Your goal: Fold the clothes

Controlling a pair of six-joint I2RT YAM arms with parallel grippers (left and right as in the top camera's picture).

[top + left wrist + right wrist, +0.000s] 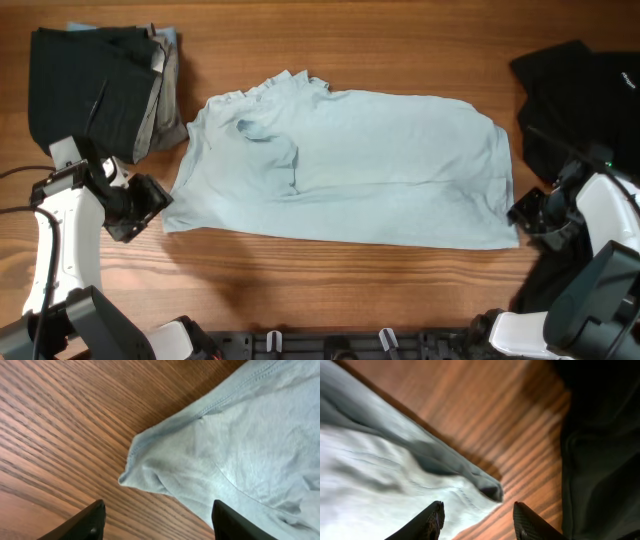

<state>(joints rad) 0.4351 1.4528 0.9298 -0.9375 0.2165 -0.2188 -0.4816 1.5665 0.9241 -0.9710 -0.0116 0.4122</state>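
Note:
The pale light-blue T-shirt lies spread flat across the middle of the table, partly folded, its collar at the far left. My left gripper is open and empty just off the shirt's near-left corner, which shows ahead of the fingers. My right gripper is open and empty at the shirt's near-right corner, its fingers straddling the corner's edge. A black T-shirt lies bunched at the right and shows in the right wrist view.
A pile of folded dark and grey garments sits at the far left. Bare wooden tabletop runs along the near side, with a black rail at the front edge.

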